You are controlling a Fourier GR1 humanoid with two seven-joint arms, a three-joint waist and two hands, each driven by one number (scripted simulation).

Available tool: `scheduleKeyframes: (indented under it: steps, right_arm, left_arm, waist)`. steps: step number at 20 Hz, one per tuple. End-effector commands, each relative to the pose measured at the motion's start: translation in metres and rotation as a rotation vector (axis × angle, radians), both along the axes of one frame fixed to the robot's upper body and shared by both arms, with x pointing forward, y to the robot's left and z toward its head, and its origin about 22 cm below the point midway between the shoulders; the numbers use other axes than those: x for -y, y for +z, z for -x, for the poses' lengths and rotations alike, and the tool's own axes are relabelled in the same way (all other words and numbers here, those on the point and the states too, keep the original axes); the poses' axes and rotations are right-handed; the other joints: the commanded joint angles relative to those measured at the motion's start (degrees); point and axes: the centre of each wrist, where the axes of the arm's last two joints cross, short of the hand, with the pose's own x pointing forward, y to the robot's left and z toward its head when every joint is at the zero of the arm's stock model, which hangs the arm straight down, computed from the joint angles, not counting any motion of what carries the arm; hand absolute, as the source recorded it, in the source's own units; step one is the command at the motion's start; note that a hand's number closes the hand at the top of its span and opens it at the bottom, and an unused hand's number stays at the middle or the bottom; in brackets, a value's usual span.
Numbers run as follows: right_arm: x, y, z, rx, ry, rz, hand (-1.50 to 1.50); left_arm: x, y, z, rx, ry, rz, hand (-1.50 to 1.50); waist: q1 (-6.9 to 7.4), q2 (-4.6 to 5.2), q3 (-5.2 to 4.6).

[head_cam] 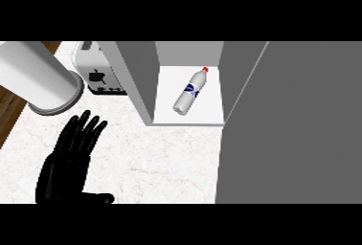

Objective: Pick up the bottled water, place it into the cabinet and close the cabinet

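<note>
The bottled water [191, 92] is lying on its side on the white floor of the cabinet [188, 119]. Its red cap points up and away, toward the back wall, and its round bottom is nearer the front edge. There is a blue label around its middle. Nothing is touching the bottle.

The cabinet door [290, 124] is a big grey panel on the right. It is open and fills most of that side of the view. The cabinet's grey side wall stands on the left of the bottle.

The left hand [71, 153] is black and sits low on the left, over the white marble counter [155, 158]. Its fingers are straight and spread a little, pointing up toward the cabinet. It holds nothing and is well apart from the bottle. The right hand does not show at all.

A white toaster [99, 72] with black knobs stands just left of the cabinet. A big white round thing [39, 79] stands at the far left, near the toaster
</note>
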Motion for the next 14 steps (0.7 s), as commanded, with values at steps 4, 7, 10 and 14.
scheduleKeyframes:
  steps: [4, 7, 10, 14]
  right_arm:
    - [-0.012, 0.054, 0.000, 0.199, 0.134, 0.177, 1.50]
    - [-0.018, 0.051, -0.003, 0.208, 0.171, 0.157, 1.50]
    - [-0.031, 0.039, -0.002, 0.125, 0.136, 0.047, 1.50]
    - [-0.041, 0.033, 0.000, 0.059, 0.108, -0.085, 1.50]
  left_arm:
    - [-0.035, 0.004, 0.020, -0.017, 0.022, 0.015, -1.50]
    - [-0.053, 0.008, 0.022, -0.017, 0.025, -0.001, -1.50]
    - [-0.061, 0.018, 0.029, -0.010, 0.005, 0.005, -1.50]
    - [-0.074, 0.023, 0.032, 0.007, -0.017, 0.004, -1.50]
  waist:
    - [0.85, -0.35, -0.35]
    - [1.81, -0.31, -0.63]
    - [2.83, 0.06, -0.45]
    - [4.38, 0.84, -0.44]
